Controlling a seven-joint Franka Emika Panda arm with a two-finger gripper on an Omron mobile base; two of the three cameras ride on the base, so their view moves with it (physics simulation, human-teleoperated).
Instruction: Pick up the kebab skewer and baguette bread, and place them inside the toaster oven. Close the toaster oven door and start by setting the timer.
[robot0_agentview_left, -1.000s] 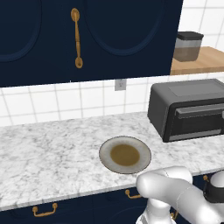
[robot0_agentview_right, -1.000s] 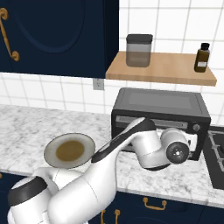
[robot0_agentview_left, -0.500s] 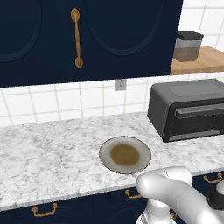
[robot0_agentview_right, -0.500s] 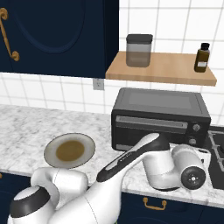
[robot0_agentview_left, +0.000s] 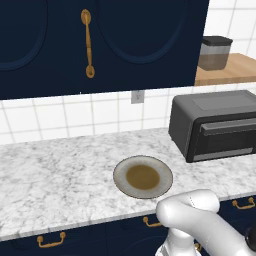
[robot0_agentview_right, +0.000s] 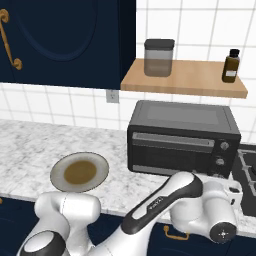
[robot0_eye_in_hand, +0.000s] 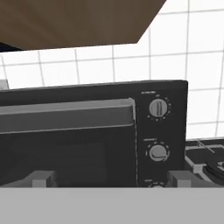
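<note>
The toaster oven (robot0_agentview_left: 217, 125) (robot0_agentview_right: 182, 137) stands on the counter at the right. Its door (robot0_agentview_right: 172, 152) (robot0_eye_in_hand: 65, 140) is shut, with the grey bar handle (robot0_eye_in_hand: 65, 114) across its top. Three knobs (robot0_eye_in_hand: 158, 107) (robot0_eye_in_hand: 157, 152) sit on the panel to the right of the door. My gripper (robot0_eye_in_hand: 111, 180) is open and holds nothing, its fingertips (robot0_eye_in_hand: 41, 178) set wide apart. It faces the oven front at close range, level with the lower door. The round plate (robot0_agentview_left: 143, 176) (robot0_agentview_right: 79, 172) lies bare on the counter. The kebab skewer and baguette bread are out of view.
A wooden shelf (robot0_agentview_right: 185, 80) above the oven carries a grey jar (robot0_agentview_right: 159, 57) and a brown bottle (robot0_agentview_right: 230, 66). A stovetop (robot0_agentview_right: 247, 175) borders the oven on the right. Dark blue cabinets hang over the marble counter (robot0_agentview_left: 55, 175).
My arm's hand has swung right and lower, from the oven's middle to its right end. The oven door and plate are unchanged.
</note>
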